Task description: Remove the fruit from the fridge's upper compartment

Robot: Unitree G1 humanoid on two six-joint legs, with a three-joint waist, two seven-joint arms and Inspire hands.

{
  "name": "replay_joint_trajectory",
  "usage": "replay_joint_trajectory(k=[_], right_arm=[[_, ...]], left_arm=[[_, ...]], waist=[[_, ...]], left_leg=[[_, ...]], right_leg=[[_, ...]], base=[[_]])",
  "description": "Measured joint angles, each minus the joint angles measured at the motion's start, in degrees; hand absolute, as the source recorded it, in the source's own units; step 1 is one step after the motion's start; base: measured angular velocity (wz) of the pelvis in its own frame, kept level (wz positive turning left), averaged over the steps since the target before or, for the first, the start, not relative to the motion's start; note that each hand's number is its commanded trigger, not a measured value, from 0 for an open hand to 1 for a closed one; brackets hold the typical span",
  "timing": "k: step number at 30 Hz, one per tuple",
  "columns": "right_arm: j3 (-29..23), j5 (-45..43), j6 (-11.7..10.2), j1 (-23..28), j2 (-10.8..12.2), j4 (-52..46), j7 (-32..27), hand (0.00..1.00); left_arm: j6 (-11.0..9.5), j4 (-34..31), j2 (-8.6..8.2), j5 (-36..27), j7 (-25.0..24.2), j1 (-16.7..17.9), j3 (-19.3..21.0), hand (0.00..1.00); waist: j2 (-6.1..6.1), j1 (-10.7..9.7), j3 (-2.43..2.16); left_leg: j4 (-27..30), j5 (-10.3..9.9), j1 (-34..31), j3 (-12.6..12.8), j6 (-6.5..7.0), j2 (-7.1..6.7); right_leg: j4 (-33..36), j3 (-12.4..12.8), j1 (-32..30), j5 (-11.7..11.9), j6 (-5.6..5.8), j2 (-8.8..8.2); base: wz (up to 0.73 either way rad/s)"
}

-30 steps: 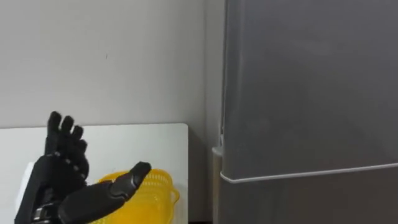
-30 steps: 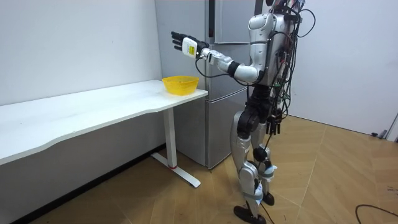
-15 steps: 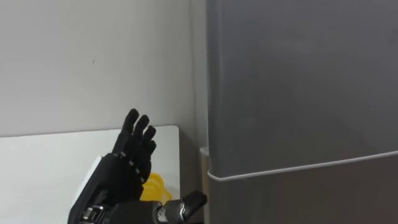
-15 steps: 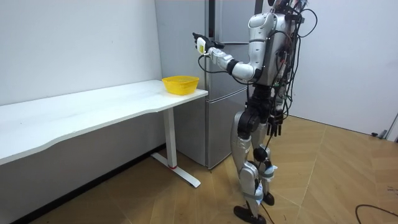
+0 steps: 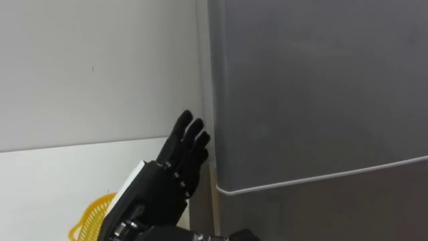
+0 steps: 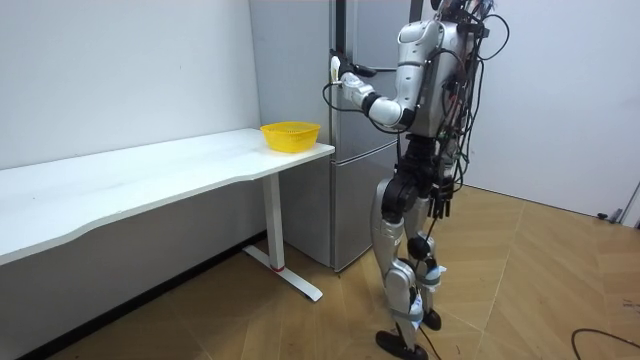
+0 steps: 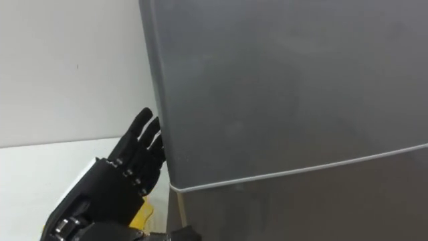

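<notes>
In the left eye view, the left hand (image 5: 164, 187) was held up at the left edge of the fridge (image 5: 314, 100). Its fingers (image 5: 190, 137) were straight and a little spread, and they held nothing. The fingertips lay at the edge of the upper door; I could not tell whether they touched it. The upper door was shut, so the inside of the fridge was hidden. A yellow basket (image 5: 90, 217) stood on the white table (image 5: 53, 167), left of the fridge.

The right eye view showed the same hand, flat beside the fridge.

In the room view, the robot stood upright before the fridge, its left arm stretched to the upper door.
</notes>
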Motion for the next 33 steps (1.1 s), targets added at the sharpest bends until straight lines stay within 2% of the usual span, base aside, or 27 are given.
replay_joint_trajectory(k=[7, 11, 12, 13, 14, 15, 18, 19, 20, 21, 25, 33], right_arm=[[0.49, 0.58, 0.44, -1.32, -0.68, 0.17, -1.47, 0.00], [1.64, 0.60, 0.44, -1.35, -0.69, 0.14, -1.72, 0.00], [1.81, 0.65, 0.45, -1.31, -0.69, 0.16, -1.79, 0.00], [2.05, 0.66, 0.47, -1.29, -0.69, 0.16, -1.89, 0.00], [2.05, 0.66, 0.51, -1.30, -0.69, 0.15, -1.93, 0.00], [2.04, 0.66, 0.53, -1.30, -0.70, 0.15, -2.10, 0.00], [2.04, 0.66, 0.52, -1.30, -0.72, 0.20, -2.52, 0.00], [2.04, 0.67, 0.53, -1.32, -0.72, 0.19, -2.60, 0.00], [2.04, 0.68, 0.53, -1.32, -0.72, 0.18, -2.63, 0.00], [2.05, 0.68, 0.53, -1.32, -0.72, 0.16, -2.70, 0.00], [2.11, 0.69, 0.69, -1.22, -0.72, 0.17, -3.29, 0.00], [2.12, 0.19, 0.63, -1.57, -0.52, 0.38, -4.28, 0.00]], left_arm=[[0.01, 0.01, 0.10, 0.04, -0.11, -0.33, -0.02, 0.00], [0.01, 0.01, 0.10, 0.04, -0.12, -0.44, -0.05, 0.00], [0.03, 0.01, 0.10, 0.04, -0.13, -0.59, -0.10, 0.55], [0.16, 0.01, 0.10, 0.04, -0.21, -0.82, -0.12, 0.67], [0.23, 0.01, 0.10, 0.04, -0.25, -0.89, -0.11, 0.99], [0.35, 0.01, 0.10, 0.04, -0.26, -0.95, -0.08, 1.00], [0.67, 0.06, 0.09, 0.04, -0.03, -1.01, 0.35, 1.00], [0.78, 0.15, 0.07, 0.05, 0.64, -1.04, 1.00, 0.78], [0.89, 0.15, 0.08, 0.05, 1.01, -1.10, 1.36, 0.60], [1.06, 0.21, 0.09, 0.05, 1.73, -1.44, 1.83, 0.00], [1.04, 0.16, 0.18, -0.05, 1.50, -1.62, 1.22, 0.00], [1.02, 0.04, 0.31, -2.04, 0.00, -1.61, -0.80, 0.00]], waist=[[0.58, 0.00, 0.48], [0.66, 0.00, 0.49], [0.66, -0.01, 0.49], [0.63, 0.00, 0.51], [0.62, 0.02, 0.51], [0.61, 0.03, 0.52], [0.54, 0.06, 0.57], [0.51, 0.06, 0.58], [0.55, 0.06, 0.56], [0.56, 0.01, 0.55], [0.52, 0.01, 0.44], [0.22, 0.11, 0.58]], left_leg=[[0.00, 0.00, -0.19, 0.08, 0.00, 0.04], [0.01, 0.00, -0.40, 0.10, 0.00, 0.05], [0.02, 0.00, -0.53, 0.10, 0.00, 0.05], [0.01, 0.00, -0.60, 0.07, 0.00, 0.06], [0.01, 0.00, -0.60, 0.06, 0.00, 0.06], [0.01, 0.00, -0.60, 0.04, 0.00, 0.06], [0.01, 0.00, -0.59, 0.08, 0.00, 0.08], [0.00, 0.00, -0.61, 0.08, 0.00, 0.08], [0.00, 0.00, -0.62, 0.09, 0.00, 0.08], [0.00, 0.00, -0.63, 0.07, -0.01, 0.08], [-0.07, 0.01, -0.59, 0.01, -0.01, 0.09], [-0.07, 0.01, -0.69, 0.01, -0.01, 0.07]], right_leg=[[-0.06, -0.18, -0.38, 0.05, -0.08, -0.01], [-0.16, -0.36, -0.44, 0.04, -0.08, -0.06], [-0.18, -0.48, -0.50, 0.04, -0.08, -0.08], [-0.17, -0.59, -0.55, 0.04, -0.08, -0.09], [-0.17, -0.60, -0.56, 0.04, -0.08, -0.09], [-0.17, -0.61, -0.55, 0.04, -0.08, -0.09], [-0.16, -0.62, -0.56, 0.05, -0.08, -0.09], [-0.15, -0.63, -0.57, 0.05, -0.08, -0.06], [-0.14, -0.61, -0.60, 0.05, -0.08, -0.06], [-0.14, -0.59, -0.62, 0.05, -0.08, -0.04], [-0.09, -0.59, -0.55, 0.06, -0.06, -0.01], [-0.12, -0.87, -0.57, 0.08, -0.02, -0.08]], base=[[0.00], [0.02], [0.05], [0.04], [0.00], [0.00], [0.00], [0.00], [0.00], [0.00], [0.00], [0.00]])
